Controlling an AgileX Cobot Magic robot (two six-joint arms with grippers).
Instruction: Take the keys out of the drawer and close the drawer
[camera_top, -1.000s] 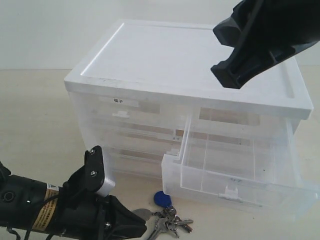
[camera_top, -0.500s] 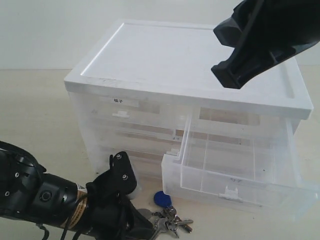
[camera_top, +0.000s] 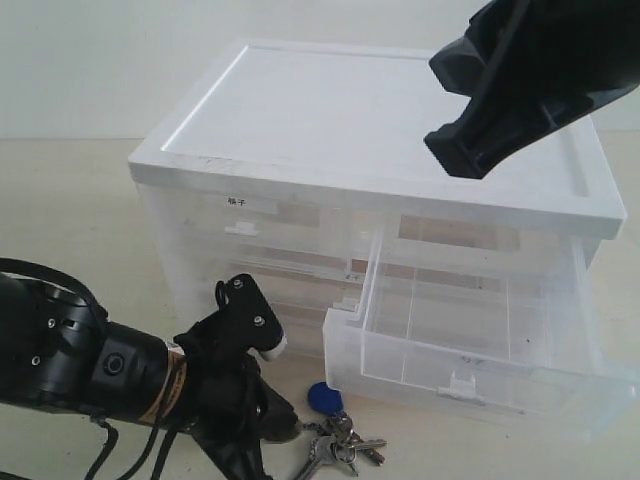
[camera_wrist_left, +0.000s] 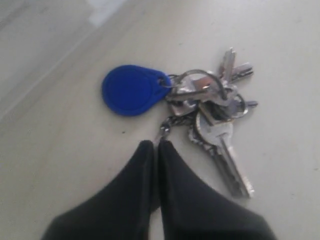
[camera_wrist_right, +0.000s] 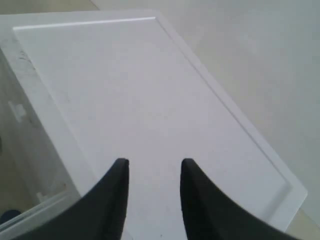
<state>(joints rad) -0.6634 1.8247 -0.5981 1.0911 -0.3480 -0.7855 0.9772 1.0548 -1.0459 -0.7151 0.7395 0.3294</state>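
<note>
While my left pincer (camera_wrist_left: 152, 146) hangs low over the pale table (camera_top: 70, 220), its two black fingers (camera_wrist_left: 125, 190) are pressed together tip to tip, and I see nothing held between them. Just beyond the tips lie the keys (camera_wrist_left: 210, 107), a small bunch of silver keys fanned out flat on a ring, with a blue fob (camera_wrist_left: 132, 90) lying flat beside them; a thin bit of chain from the ring reaches almost to my fingertips, though I cannot tell whether it touches them. Seen from the outside camera, my left arm fills the lower left of the frame, and the keys sit at the bottom centre, on the table and outside the drawer (camera_top: 480, 385). That drawer is clear plastic and stands pulled well out at the lower right of the frame, its small white tab handle (camera_top: 462, 385) on the front wall facing the camera; the keys rest near its left front corner, a little in front of it. It belongs to a cabinet (camera_top: 380, 120) of see-through drawers under a flat white top with a raised rim. On the upper left drawer of the cabinet a small white label (camera_top: 238, 201) bears dark characters too small to read. My right pincer (camera_wrist_right: 154, 170) hovers in the upper right of the outside frame, above the cabinet's white top, its two dark fingers parted with a plain gap between them and holding nothing.
</note>
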